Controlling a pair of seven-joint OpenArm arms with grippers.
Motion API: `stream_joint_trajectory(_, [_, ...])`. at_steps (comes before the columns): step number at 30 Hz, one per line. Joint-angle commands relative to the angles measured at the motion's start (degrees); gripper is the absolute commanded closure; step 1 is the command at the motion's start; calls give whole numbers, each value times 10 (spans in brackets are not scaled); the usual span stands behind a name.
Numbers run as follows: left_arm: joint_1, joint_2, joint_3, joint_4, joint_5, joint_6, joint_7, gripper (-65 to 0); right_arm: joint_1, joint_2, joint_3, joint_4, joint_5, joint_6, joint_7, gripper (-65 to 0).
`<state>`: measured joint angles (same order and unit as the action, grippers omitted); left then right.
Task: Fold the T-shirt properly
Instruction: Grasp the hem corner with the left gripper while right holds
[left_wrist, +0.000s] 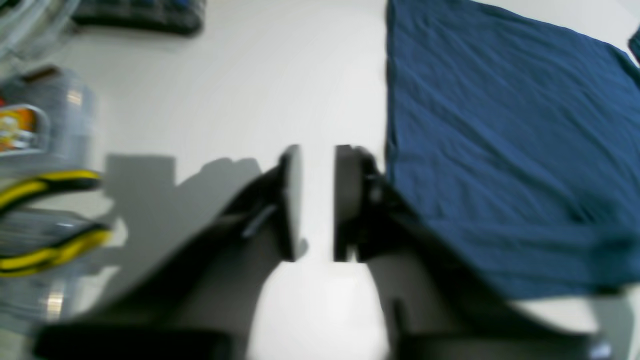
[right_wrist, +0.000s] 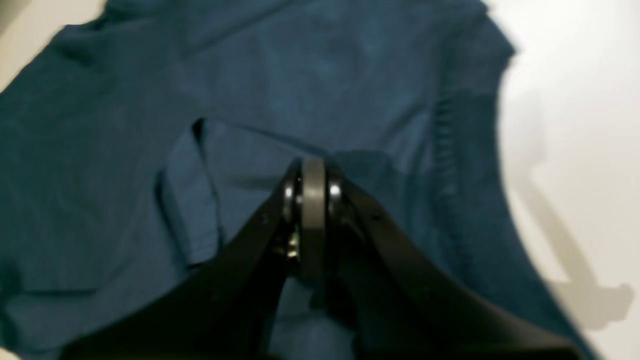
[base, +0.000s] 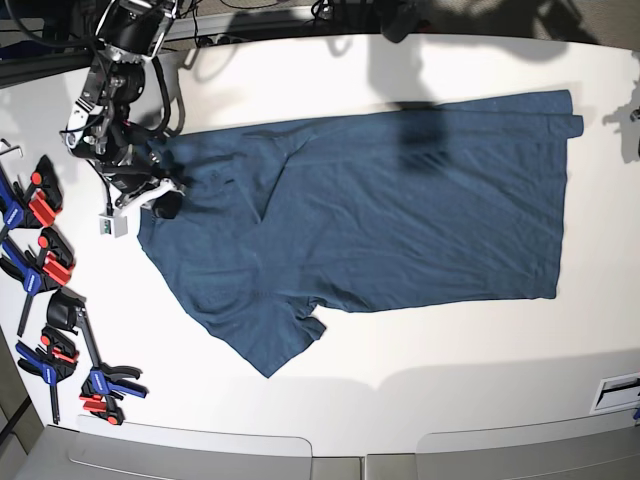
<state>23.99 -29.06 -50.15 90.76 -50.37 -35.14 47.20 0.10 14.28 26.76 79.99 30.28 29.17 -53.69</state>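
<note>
T-shirt (base: 400, 210) lies partly folded on the table (base: 420, 60); your right gripper (right_wrist: 313, 192), pads together, sits over its collar end, left gripper (left_wrist: 318, 200) parted beside its edge; grasp next

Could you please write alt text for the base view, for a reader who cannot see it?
A dark blue T-shirt lies partly folded across a white table, seen from above. At the left edge, the right hand sits on the shirt's collar end. Blue and red clamps lie along the table's left side.
</note>
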Motion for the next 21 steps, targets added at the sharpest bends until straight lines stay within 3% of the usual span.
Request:
stream_joint_trajectory(1, [0, -13, 10, 8, -14, -14, -2, -8, 5, 9, 2, 10, 15, 4, 4, 0])
stream_joint_trajectory(8, [0, -13, 145, 8, 0, -18, 4, 0, 5, 9, 2, 10, 15, 4, -47, 0])
stream_joint_trajectory(12, [0, -12, 207, 8, 66, -17, 3, 0, 5, 9, 2, 10, 14, 4, -71, 0])
stream_joint_trajectory(17, [0, -9, 251, 5, 161, 67, -37, 0, -1, 9, 2, 10, 10, 5, -70, 0])
stream_joint_trajectory(21, [0, -2, 252, -13, 193, 77, -39, 0, -19, 6, 2, 10, -18, 7, -55, 0])
